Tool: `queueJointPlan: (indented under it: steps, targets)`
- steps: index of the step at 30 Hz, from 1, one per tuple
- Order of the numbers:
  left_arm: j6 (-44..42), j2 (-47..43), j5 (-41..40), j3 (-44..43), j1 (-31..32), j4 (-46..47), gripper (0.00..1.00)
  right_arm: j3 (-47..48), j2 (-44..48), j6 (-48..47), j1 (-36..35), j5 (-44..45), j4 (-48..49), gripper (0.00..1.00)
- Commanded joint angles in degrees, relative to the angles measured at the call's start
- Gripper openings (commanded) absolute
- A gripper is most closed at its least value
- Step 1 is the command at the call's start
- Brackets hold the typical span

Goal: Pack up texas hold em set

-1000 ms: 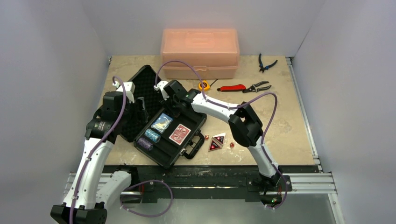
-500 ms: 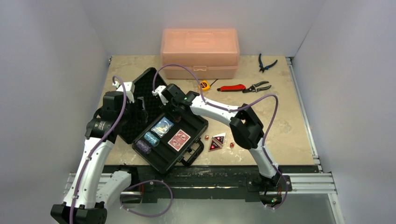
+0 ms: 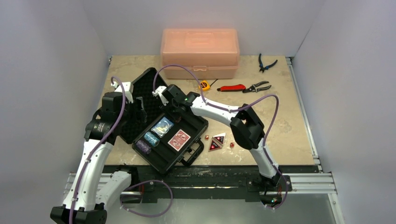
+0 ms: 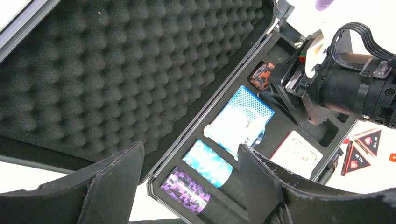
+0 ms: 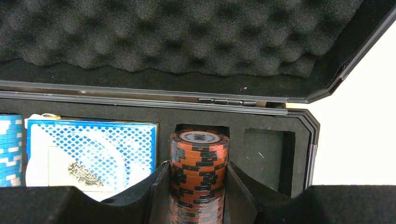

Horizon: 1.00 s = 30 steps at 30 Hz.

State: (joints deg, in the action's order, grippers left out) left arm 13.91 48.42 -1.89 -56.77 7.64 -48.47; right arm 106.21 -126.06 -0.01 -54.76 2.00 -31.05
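The black case (image 3: 161,161) lies open with its foam lid (image 3: 145,93) tilted back to the left. Its tray holds a blue deck (image 3: 162,125), a red deck (image 3: 179,139), a blue chip stack (image 3: 151,138) and a purple chip stack (image 3: 144,147). My right gripper (image 5: 196,186) is shut on an orange and black chip stack (image 5: 198,163), which sits in a slot at the tray's far end. My left gripper (image 4: 189,158) hangs open over the foam lid, holding nothing. Two black-red triangles (image 3: 217,141) and small red dice (image 3: 206,136) lie on the table right of the case.
A translucent orange box (image 3: 200,52) stands at the back. A yellow tape measure (image 3: 204,85), a red-handled tool (image 3: 232,87), pliers (image 3: 257,86) and cutters (image 3: 266,63) lie at the back right. An empty slot (image 5: 264,158) sits beside the held stack.
The case has slid and turned a little to the left and nearer, along with my right gripper. My left gripper hardly moved.
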Motion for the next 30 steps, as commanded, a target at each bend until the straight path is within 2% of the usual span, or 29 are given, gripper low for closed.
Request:
queueJointPlan:
  steps: [1,4,5,7,9,13,20,21,30]
  targets:
    - [-0.6,0.3,-1.5,-1.2,0.5,1.5,0.72,-2.3,3.2,0.4,-1.8,-3.0,0.2,0.4]
    - [-0.7,0.6,-1.3,-1.6,0.4,1.6,0.72,-1.1,2.3,0.4,-1.8,-2.3,-0.7,0.44]
    - [-0.8,0.6,-1.0,-1.7,0.3,1.8,0.72,-0.8,2.1,0.4,-1.8,-2.2,-0.9,0.52]
    - [-0.8,0.7,-0.7,-2.0,0.3,1.8,0.72,-1.1,2.2,0.4,-1.8,-2.1,-0.2,0.75]
    - [-0.8,0.8,-0.4,-2.1,0.2,1.9,0.73,-2.2,3.0,0.4,-1.8,-2.1,1.2,0.85]
    - [-0.8,1.2,1.3,-2.7,-0.4,2.1,0.72,-4.0,5.3,2.1,-1.8,-1.1,2.9,0.89]
    - [-0.5,1.5,1.6,-2.7,-1.0,2.1,0.71,-15.2,14.2,6.6,-1.8,-1.8,9.1,0.94]
    - [-0.5,1.4,1.6,-2.7,-1.0,2.1,0.71,-15.8,15.2,6.8,-1.8,-1.8,9.1,0.98]
    - [-0.5,1.2,2.9,-2.9,-2.0,1.8,0.7,-20.2,24.1,10.3,-2.1,-1.8,8.2,0.99]
